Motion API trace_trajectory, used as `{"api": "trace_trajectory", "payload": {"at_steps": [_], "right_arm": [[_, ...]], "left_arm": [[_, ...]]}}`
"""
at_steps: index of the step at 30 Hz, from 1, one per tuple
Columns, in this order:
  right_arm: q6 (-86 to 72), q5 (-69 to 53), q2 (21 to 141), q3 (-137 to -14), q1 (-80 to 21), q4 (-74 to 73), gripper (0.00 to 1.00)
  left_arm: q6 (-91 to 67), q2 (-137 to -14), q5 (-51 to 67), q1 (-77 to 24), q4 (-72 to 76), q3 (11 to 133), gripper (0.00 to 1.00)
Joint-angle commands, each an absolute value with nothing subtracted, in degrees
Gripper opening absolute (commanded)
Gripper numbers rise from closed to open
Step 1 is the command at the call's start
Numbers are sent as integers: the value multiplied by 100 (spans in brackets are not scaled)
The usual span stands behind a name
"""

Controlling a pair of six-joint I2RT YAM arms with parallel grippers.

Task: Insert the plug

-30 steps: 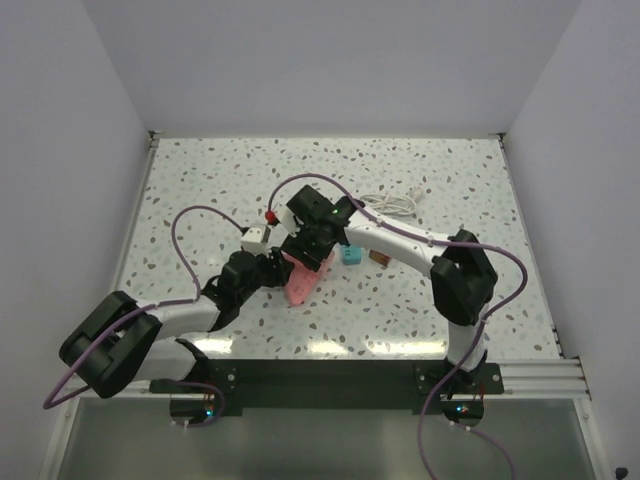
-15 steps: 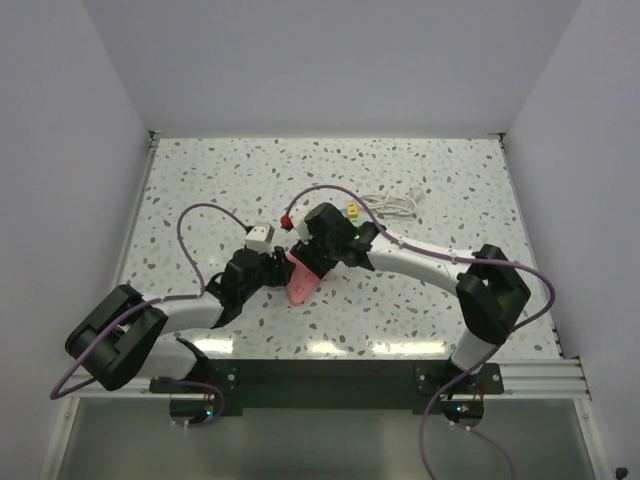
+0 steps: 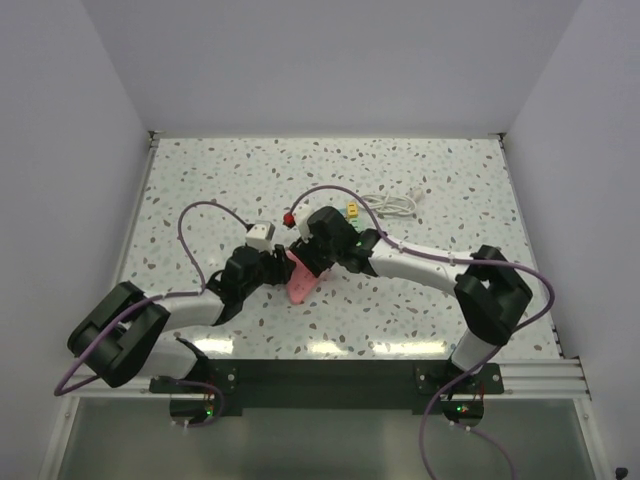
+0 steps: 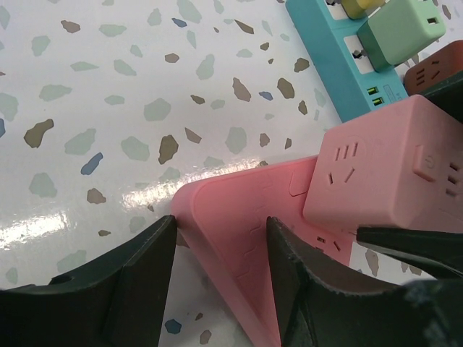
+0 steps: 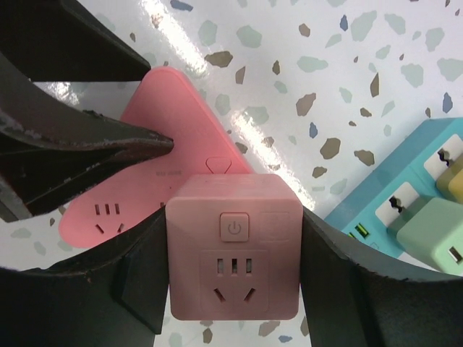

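The plug (image 5: 231,275) is a pink cube adapter with a power button and sockets on its face. My right gripper (image 5: 233,238) is shut on its two sides and holds it just over the far end of the pink power strip (image 5: 108,210). The left wrist view shows the cube (image 4: 383,166) resting against the strip (image 4: 246,238). My left gripper (image 4: 221,224) is shut on the strip's near end, one finger at its edge and the other on its face. From above, both grippers (image 3: 272,265) (image 3: 310,262) meet at the strip (image 3: 299,284).
A blue power strip (image 4: 340,65) lies just beyond, carrying a green plug (image 4: 401,32) and a yellow one (image 4: 358,6). A red-brown block (image 4: 441,69) sits beside it. A coiled white cable (image 3: 395,205) lies at the back. The right forearm crosses over the blue strip.
The right arm's elbow swung out to the right, and its forearm now covers the blue strip. The cube shifted slightly right and stays over the pink strip. The left arm barely moved.
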State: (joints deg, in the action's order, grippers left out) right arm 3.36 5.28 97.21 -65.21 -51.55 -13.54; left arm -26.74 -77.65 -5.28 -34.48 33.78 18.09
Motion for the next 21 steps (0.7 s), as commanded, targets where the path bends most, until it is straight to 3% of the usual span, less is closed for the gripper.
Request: {"api": "trace_trajectory", "payload": {"at_steps": [1,21], "right_arm": [[88,536,10318,-6004,-5168,-1907,0],[-1414,1327,9606,-4193,-5441,-466,0]], "left_arm": [[-2443,-7910,-404,-3375,3120,1863,56],[-2487,-8262,-114,-2830,3173,1925,54]]}}
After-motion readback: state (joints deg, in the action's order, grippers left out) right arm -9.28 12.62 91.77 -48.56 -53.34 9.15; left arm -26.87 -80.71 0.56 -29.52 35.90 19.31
